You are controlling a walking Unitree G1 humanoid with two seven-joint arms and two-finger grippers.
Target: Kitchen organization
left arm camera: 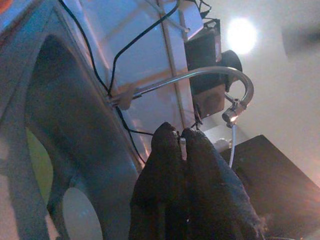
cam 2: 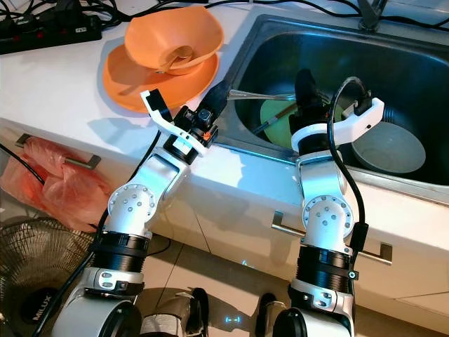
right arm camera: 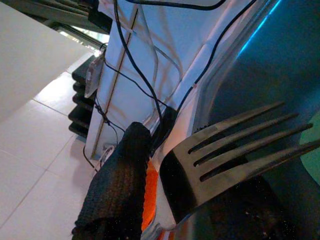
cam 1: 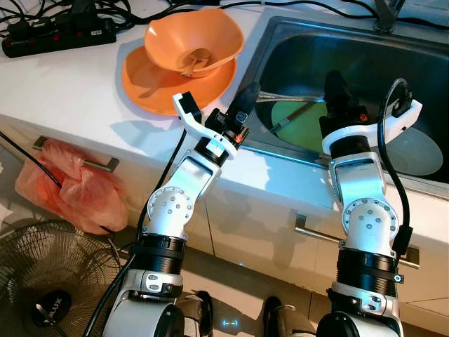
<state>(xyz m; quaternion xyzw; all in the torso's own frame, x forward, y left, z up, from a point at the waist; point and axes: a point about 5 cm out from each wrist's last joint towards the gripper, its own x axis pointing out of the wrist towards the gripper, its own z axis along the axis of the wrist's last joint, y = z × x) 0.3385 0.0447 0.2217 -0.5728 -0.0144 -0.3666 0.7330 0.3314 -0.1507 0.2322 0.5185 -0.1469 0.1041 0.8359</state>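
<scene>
Over the steel sink, left pincer pressed together, right pincer open around a four-tined metal fork.

Home kitchen: sink, countertop, dishes

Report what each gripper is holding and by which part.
The right gripper, over the sink, is open and holds nothing. The left gripper, at the sink's edge, is shut on the end of a metal fork's handle.
</scene>
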